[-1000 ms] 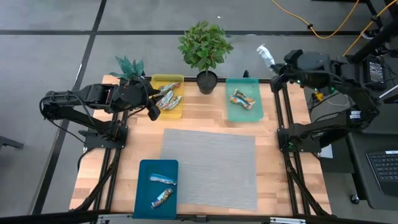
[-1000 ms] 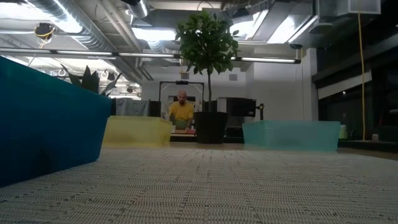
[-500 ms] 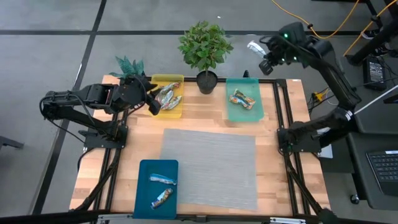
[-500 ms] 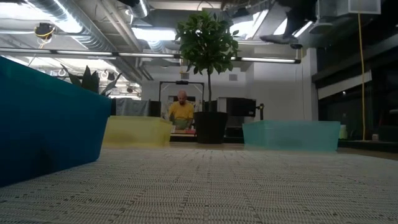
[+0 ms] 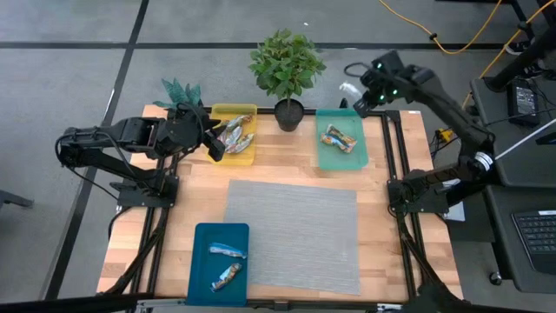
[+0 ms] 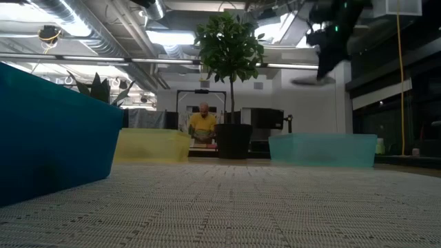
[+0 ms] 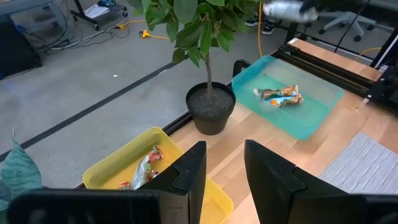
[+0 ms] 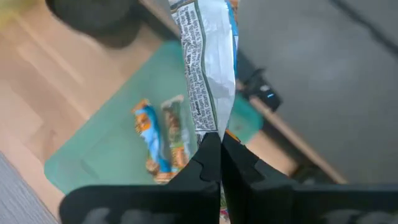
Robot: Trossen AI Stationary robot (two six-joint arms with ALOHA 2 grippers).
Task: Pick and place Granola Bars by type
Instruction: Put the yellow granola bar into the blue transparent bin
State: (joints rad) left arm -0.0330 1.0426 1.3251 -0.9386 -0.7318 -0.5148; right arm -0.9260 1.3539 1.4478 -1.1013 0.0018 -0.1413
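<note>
My right gripper [image 5: 360,96] is shut on a granola bar [image 5: 350,89] with a silver and blue wrapper, high over the far edge of the teal tray [image 5: 323,156]. Two bars [image 5: 339,139] lie in that tray. The yellow tray [image 5: 247,159] holds several bars [image 5: 234,137], and the blue tray [image 5: 201,261] holds two [image 5: 226,251]. My left gripper [image 7: 224,174] hovers open at the yellow tray's left side [image 5: 213,149], with nothing between its fingers. My right gripper pinches one end of the bar's wrapper [image 8: 210,127] between its two fingers [image 8: 205,158]. The fingers slant downward, and the bar sticks out sideways from them, across their line. The bar hangs in the air [image 6: 310,80], clear of the tray and the table.
A potted plant [image 5: 287,74] stands between the yellow and teal trays at the far edge. A small teal plant [image 5: 181,94] sits at the far left corner. A grey mat [image 5: 294,235] covers the table's middle. A person [image 6: 203,124] sits in the room beyond.
My right gripper has swung from beyond the table's far right corner toward the left and downward, tipping more steeply down, and now hangs over the teal tray's far edge. The bar has travelled with it, still clear of everything.
</note>
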